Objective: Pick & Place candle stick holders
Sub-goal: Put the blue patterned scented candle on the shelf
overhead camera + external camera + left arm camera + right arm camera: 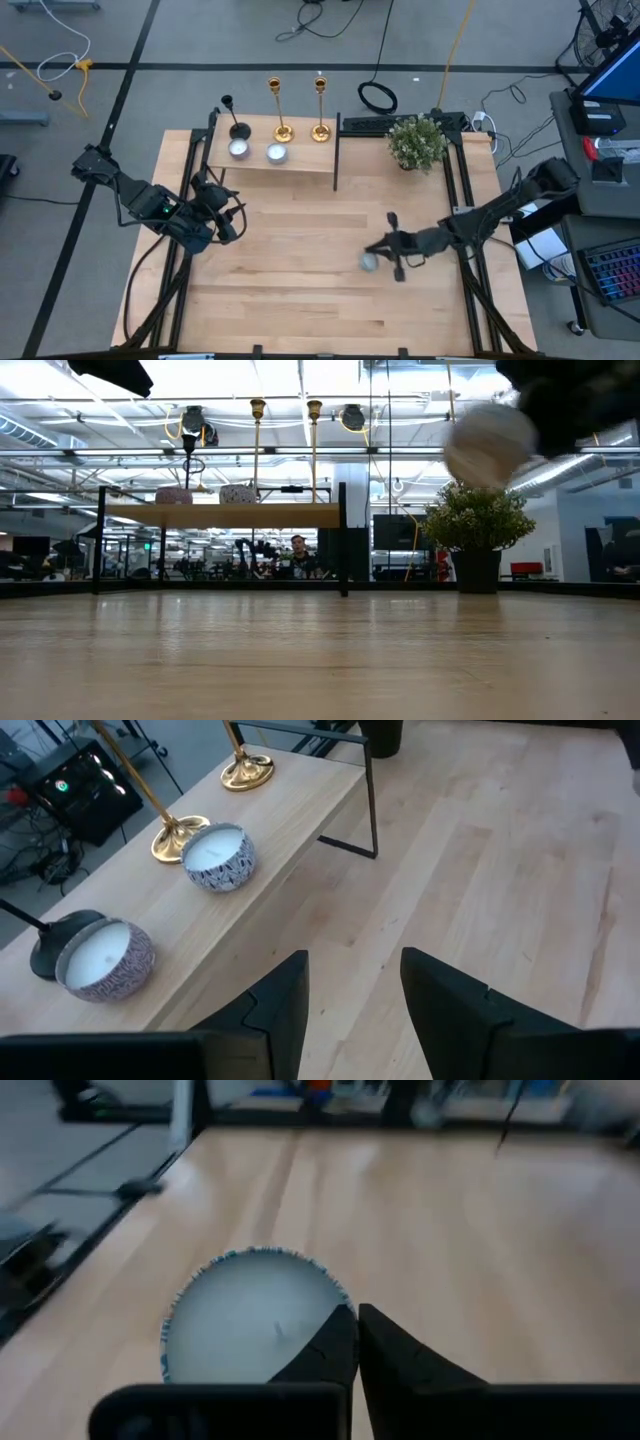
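Observation:
Two gold candlesticks (279,112) (320,108) and one black candlestick (236,122) stand on their round bases on a low wooden shelf (300,165) at the table's far side. They also show in the left wrist view: gold bases (178,835) (246,772) and black base (50,938). My left gripper (350,1010) is open and empty, near the shelf's left end (230,212). My right gripper (380,250) is shut on a small patterned candle tin (250,1315), right of the table's centre and far from the candlesticks. My right gripper pinches the candle tin's rim (335,1315) at one spot, one finger over the white wax inside and the other outside the wall. The arm comes in from the table's right. The tin is lifted well clear of the table in the low view (490,445).
Two more candle tins (239,149) (276,153) stand on the shelf in front of the candlesticks. A bushy green plant in a dark pot (415,142) stands at the far right, beside the shelf's black end frame (336,150). The bare wooden tabletop (300,290) lies nearer.

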Available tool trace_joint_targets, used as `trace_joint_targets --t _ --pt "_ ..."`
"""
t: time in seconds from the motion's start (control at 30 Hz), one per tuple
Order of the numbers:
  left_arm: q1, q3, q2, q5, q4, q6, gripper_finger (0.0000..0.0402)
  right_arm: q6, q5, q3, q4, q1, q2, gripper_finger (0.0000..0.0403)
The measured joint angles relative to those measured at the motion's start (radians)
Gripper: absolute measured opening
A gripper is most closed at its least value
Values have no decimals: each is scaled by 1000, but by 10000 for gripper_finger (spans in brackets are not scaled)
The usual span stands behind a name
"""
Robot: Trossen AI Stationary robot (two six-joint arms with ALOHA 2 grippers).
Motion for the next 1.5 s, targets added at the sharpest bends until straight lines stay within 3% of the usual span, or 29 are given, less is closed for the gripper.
trace_joint_targets --t 0.23,0.57,0.87,1.13,1.5 --pt "0 0 0 0 0 2 163 -255 9 205 17 -175 112 1" --pt "0 0 0 1 -1 22 163 -428 4 499 13 -381 255 1" --pt "1 0 0 1 -1 25 163 -478 7 776 -191 -563 449 0" --pt "1 0 2 5 -1 22 163 -422 5 822 -202 -706 525 2" --pt "0 0 2 11 -1 21 163 -414 4 819 -229 -760 594 5"
